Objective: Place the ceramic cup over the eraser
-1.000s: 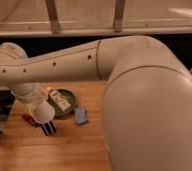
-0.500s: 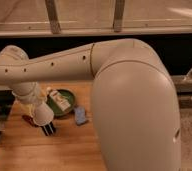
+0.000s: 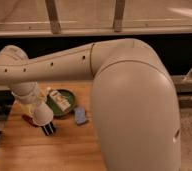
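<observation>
My white gripper housing (image 3: 42, 116) hangs tilted at the end of my arm, left of centre, with its wider end pointing down and right. Just below that end, the black eraser (image 3: 49, 129) with pale stripes lies on the wooden table (image 3: 64, 150). The housing's rim appears to touch or overlap the eraser's top. My gripper (image 3: 37, 107) is below the white wrist.
A green bowl (image 3: 64, 95) with a pale item inside sits just behind my gripper. A blue squarish pad (image 3: 80, 115) lies right of the eraser. A dark red oblong thing (image 3: 27, 119) lies to the left. My bulky arm link (image 3: 134, 110) covers the table's right side.
The big arm link has swung a little to the left across the view. The gripper end of the arm has stayed almost in place over the eraser.
</observation>
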You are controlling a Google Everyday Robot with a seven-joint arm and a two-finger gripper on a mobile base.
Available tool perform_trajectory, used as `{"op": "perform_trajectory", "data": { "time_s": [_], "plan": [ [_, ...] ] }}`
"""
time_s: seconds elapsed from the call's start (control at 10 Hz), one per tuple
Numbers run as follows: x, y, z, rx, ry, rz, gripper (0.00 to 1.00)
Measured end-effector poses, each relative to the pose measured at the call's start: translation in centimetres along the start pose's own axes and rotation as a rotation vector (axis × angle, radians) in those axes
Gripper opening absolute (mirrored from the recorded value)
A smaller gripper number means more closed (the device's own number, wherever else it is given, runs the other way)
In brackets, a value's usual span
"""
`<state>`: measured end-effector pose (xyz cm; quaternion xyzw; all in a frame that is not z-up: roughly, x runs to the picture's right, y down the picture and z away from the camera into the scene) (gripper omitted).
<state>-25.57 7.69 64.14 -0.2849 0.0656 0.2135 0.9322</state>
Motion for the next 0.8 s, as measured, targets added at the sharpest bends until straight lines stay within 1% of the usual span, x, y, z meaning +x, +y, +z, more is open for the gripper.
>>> {"op": "perform_trajectory", "data": {
  "time_s": [0.3, 0.4, 0.8],
  "plan": [
    [0.04, -0.04, 0.01, 0.0, 0.0, 0.001, 0.76],
    [0.02, -0.01, 0.01, 0.0, 0.001, 0.001, 0.8],
    [0.02, -0.03, 0.0, 0.0, 0.0, 0.001, 0.8]
  ]
}}
